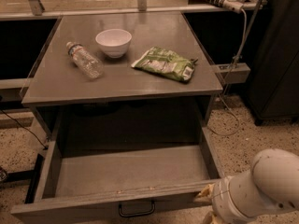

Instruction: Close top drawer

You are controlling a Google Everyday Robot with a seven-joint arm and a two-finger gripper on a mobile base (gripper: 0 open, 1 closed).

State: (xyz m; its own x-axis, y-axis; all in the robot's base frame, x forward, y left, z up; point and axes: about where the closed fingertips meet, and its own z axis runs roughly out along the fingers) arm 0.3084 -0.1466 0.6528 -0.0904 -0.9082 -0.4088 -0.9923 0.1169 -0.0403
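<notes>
hand (204, 196) low at the front right corner of the pulled-out top drawer (117, 198) (its grip: cannot tell).

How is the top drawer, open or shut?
Open: the top drawer is pulled far out, floor showing. The pincer is by its front right corner.

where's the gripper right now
In the camera view the gripper is at the bottom right, by the right end of the open top drawer, to the right of its black handle.
</notes>
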